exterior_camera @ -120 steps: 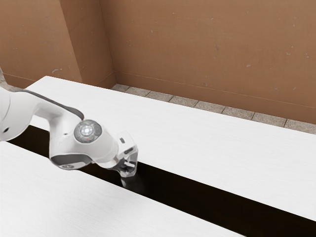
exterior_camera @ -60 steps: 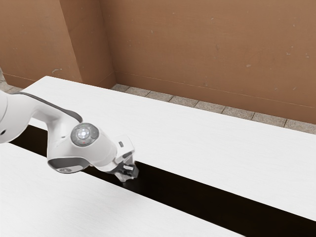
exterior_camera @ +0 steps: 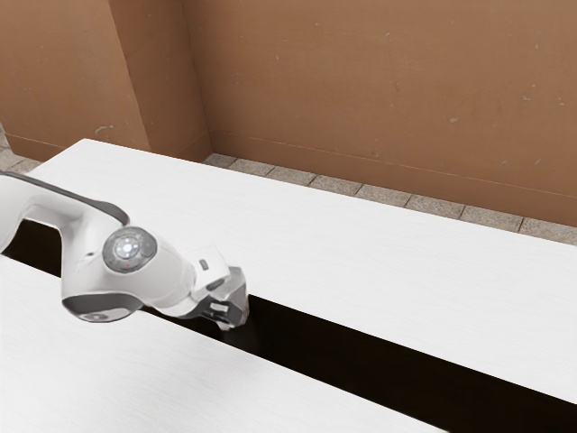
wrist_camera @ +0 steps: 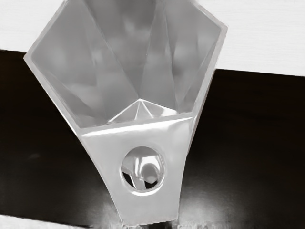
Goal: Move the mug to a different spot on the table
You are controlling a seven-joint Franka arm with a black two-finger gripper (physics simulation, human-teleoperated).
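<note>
The gripper hangs at the dark gap between two white table tops, the grey faceted mug just beneath it. Whether it grips the mug cannot be told.

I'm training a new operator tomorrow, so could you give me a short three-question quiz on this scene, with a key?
1. True or false: the mug seen in the wrist view has smooth, round walls.
2. In the exterior view, the gripper is at: A) the dark gap between the two white table surfaces; B) the tiled floor by the wall; C) the middle of the far surface.
3. Fill in: the wall behind the table is ___ in colour.

Key: 1 false, its walls are flat facets; 2 A; 3 brown.
</note>
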